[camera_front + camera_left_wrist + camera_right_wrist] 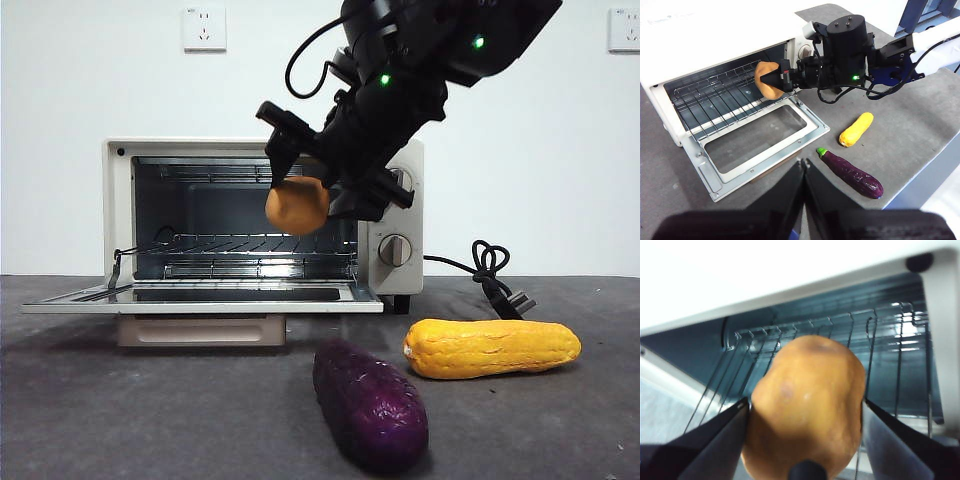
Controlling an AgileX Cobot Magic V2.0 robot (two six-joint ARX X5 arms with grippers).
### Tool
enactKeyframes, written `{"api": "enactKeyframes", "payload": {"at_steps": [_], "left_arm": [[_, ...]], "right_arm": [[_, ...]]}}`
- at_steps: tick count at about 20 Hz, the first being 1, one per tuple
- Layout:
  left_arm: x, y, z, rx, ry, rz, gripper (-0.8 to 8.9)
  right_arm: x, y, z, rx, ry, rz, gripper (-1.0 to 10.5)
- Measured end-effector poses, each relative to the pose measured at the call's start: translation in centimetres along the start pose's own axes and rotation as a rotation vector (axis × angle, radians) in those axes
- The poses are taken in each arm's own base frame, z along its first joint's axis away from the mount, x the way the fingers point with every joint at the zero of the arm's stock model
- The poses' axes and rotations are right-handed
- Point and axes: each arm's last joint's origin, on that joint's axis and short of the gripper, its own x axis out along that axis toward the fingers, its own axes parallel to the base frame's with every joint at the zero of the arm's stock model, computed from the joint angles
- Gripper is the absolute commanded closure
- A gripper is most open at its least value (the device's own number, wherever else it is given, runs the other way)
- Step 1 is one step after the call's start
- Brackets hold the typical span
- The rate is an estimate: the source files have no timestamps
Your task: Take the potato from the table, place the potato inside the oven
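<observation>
Potato (297, 205) sits clamped between our right gripper's (300, 190) jaws, held at the oven's (262, 225) open mouth above the wire rack (240, 245). Our left gripper (804, 167) waits back over the table (920, 120), jaws pressed together and empty.

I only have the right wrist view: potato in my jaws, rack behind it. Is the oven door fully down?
Observer: Yes. In the front view the oven door lies flat, and the potato hangs above the rack at the opening.
Operator: Where is the other arm?
Observer: The left gripper is shut and held back, off the door's outer edge.
Operator: Anything else lying around?
Observer: A purple eggplant and a yellow vegetable lie on the table in front of the oven.
</observation>
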Motion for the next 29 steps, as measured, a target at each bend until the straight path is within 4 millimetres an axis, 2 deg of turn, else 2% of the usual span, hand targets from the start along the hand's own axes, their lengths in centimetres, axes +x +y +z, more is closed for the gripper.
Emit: {"api": "enactKeyframes", "payload": {"at_steps": [2, 3, 5, 6, 11, 16, 21, 26, 29], "left_arm": [[0.0, 0.0, -0.1, -0.002, 0.006, 0.0, 8.21], [0.0, 0.0, -0.1, -0.003, 0.008, -0.001, 8.21], [0.0, 0.0, -0.1, -0.002, 0.008, -0.001, 8.21], [0.0, 0.0, -0.1, 0.001, 0.009, -0.001, 8.21], [0.0, 0.0, -0.1, -0.001, 0.015, -0.001, 8.21], [0.0, 0.0, -0.2, -0.003, 0.02, -0.002, 8.21], [0.0, 0.0, -0.2, -0.002, 0.02, -0.002, 8.21], [0.0, 0.0, -0.2, 0.002, 0.015, -0.001, 8.21], [0.0, 0.0, 0.0, 0.008, -0.002, 0.001, 8.21]], "right_arm": [[0.6, -0.4, -0.8, 0.004, 0.017, -0.028, 9.4], [0.8, -0.6, -1.0, 0.009, 0.013, -0.039, 8.3], [0.8, -0.6, -0.9, 0.013, 0.007, -0.039, 5.3], [0.8, -0.6, -0.8, 0.013, 0.006, -0.039, 4.5], [0.8, -0.6, -0.9, 0.013, 0.011, -0.04, 4.4], [0.9, 0.0, 0.2, 0.016, -0.02, -0.021, 4.4], [0.6, -0.3, -0.3, 0.008, 0.055, -0.065, 4.4], [-2.4, 0.9, 2.4, -0.01, 0.03, -0.053, 4.4], [-4.6, 1.1, 3.0, -0.044, 0.12, -0.097, 4.4]]}}
